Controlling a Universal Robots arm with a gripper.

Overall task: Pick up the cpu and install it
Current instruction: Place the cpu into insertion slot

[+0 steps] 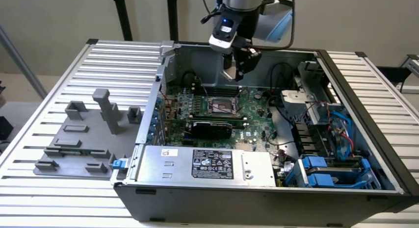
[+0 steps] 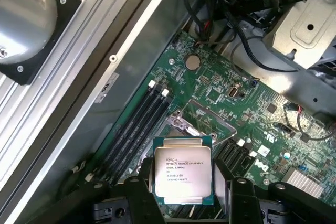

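Observation:
The cpu (image 2: 182, 170) is a flat square chip with a silver metal top, printed text and a green edge. My gripper (image 2: 185, 186) is shut on it, one dark finger (image 2: 137, 195) on each side. It hangs level above the green motherboard (image 2: 236, 98), still well clear of the open socket frame (image 2: 202, 121). In the exterior view my gripper (image 1: 239, 68) hovers inside the open computer case, above and behind the socket (image 1: 221, 106).
Black memory slots (image 2: 136, 124) run beside the socket. A silver power supply (image 1: 206, 164) fills the case's front, with blue drive bays (image 1: 334, 171) and cables at the exterior view's right. A grey fixture (image 1: 85, 135) sits on the slatted table at the left.

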